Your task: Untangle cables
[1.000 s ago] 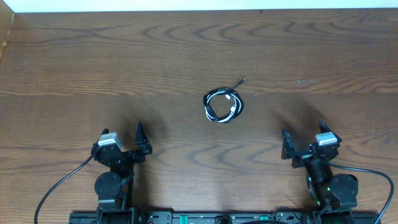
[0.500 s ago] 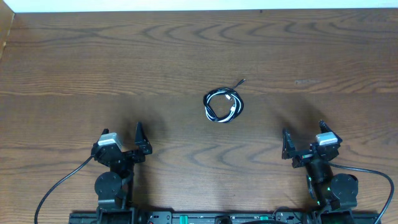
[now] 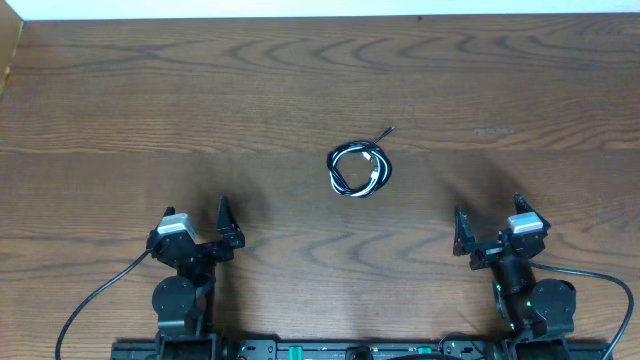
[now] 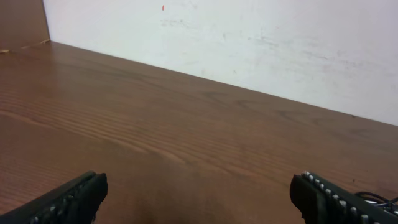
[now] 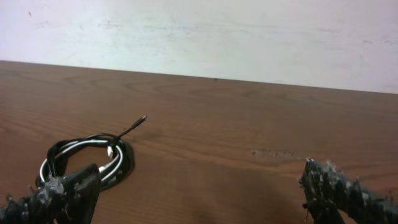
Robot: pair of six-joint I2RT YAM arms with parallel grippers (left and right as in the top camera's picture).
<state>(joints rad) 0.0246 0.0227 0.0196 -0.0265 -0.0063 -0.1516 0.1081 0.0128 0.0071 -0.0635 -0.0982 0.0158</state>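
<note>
Well — cables [image 3: 359, 170] central on table [image 3: 120, 90], edges distant.

No readable txt, labels or nos. anywhere.

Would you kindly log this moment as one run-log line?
left gripper: open, empty | right gripper: open, empty | cables: coiled together mid-table, untouched
</note>
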